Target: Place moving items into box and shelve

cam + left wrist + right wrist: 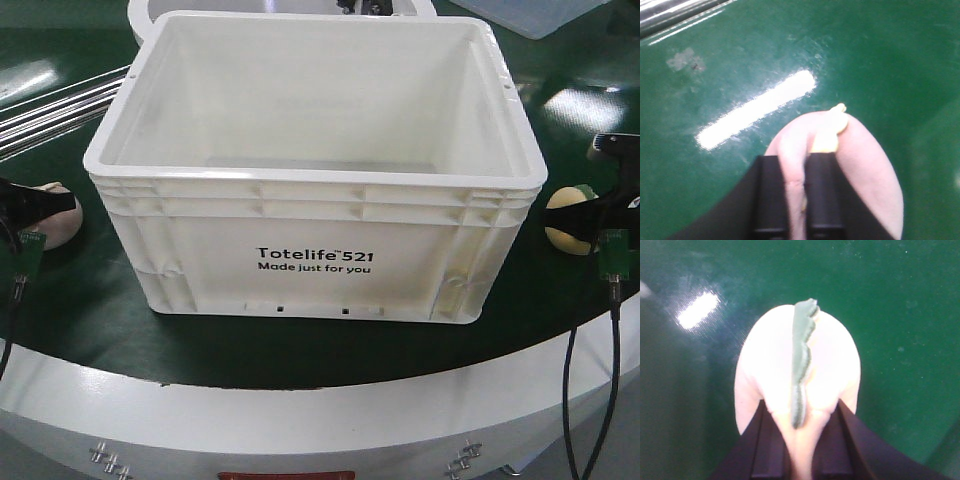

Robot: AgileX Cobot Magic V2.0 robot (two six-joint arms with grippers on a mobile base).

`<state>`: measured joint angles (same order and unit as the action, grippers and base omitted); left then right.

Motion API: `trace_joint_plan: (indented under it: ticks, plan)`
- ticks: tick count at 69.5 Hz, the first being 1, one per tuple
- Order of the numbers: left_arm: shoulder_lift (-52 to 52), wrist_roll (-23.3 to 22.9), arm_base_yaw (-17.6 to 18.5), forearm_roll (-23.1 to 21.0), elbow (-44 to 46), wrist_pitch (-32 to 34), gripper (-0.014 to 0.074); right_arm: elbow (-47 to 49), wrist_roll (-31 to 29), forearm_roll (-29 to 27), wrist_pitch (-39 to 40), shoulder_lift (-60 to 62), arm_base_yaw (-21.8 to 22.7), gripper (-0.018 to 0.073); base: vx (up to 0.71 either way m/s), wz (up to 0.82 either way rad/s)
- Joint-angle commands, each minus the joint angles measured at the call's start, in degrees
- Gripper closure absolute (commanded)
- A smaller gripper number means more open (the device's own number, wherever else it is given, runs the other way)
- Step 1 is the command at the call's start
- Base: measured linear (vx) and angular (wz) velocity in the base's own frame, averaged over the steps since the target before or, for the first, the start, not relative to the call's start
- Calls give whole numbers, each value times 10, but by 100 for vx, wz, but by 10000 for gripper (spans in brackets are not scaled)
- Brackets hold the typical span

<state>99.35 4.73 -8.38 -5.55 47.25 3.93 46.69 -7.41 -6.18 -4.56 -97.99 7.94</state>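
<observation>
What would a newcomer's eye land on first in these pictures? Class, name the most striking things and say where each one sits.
The big white tote printed "Totelife 521" dominates the middle of the green table, open-topped with nothing visible inside. Flanking it, the left gripper pinches a pinkish plush toy on the robot's left side. The right gripper pinches a yellow plush toy with a green leaf on its right.

Left gripper [797,165], right gripper [804,415]: jaws clamped, arms seemingly low

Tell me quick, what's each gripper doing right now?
Left gripper: closed, pinching the pinkish plush toy.
Right gripper: closed, pinching the pale yellow plush toy with the green leaf.
</observation>
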Motion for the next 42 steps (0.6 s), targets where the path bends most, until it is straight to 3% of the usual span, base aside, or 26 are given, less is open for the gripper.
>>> trace_joint_plan:
  ticks: [1,21,42]
  plan:
    - [-18,-3,0,-1,10,-6,606,14,-4,5,7,19,3,566,0,0]
    - [-68,-3,0,-1,10,41,605,14,-8,5,52,38,3,566,0,0]
    - [-179,-3,0,-1,10,111,605,14,-34,5,88,137,3,566,0,0]
